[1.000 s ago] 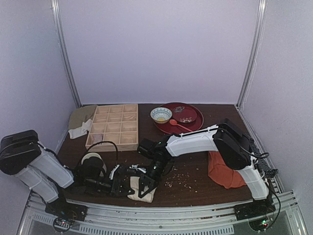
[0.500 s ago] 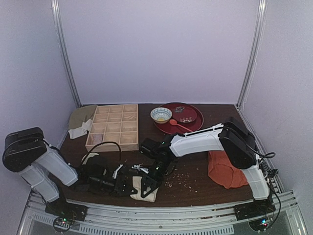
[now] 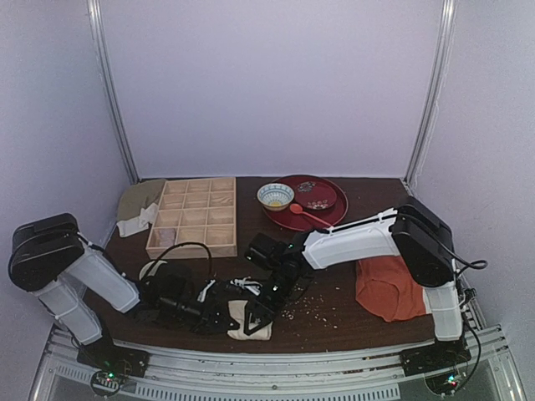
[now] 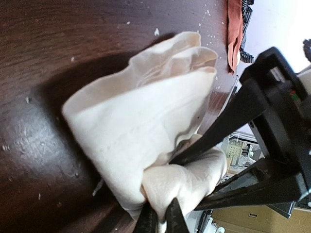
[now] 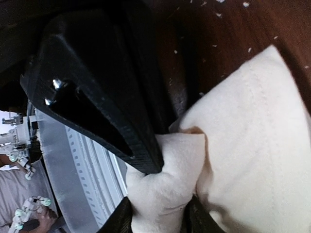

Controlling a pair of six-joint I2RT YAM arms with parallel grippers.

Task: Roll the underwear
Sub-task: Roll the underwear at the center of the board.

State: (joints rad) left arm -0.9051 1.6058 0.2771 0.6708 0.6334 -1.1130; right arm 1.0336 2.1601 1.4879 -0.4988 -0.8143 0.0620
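just below centre in the top view, near the bottom edge of the dark table [image 3: 351, 322], the cream underwear [image 3: 251, 322] lies bunched in a loose, half-folded wad. the left gripper [image 4: 158, 221] has its 2 fingers pressed together on a fold at the wad's lower edge. the right gripper [image 5: 158, 218] meets it from the opposite side; its fingers stand a little apart with fabric filling the gap, and i cannot tell whether they press it. an orange-red garment [image 3: 384, 288] lies at lower right, a wooden divided tray [image 3: 194, 215] at upper left.
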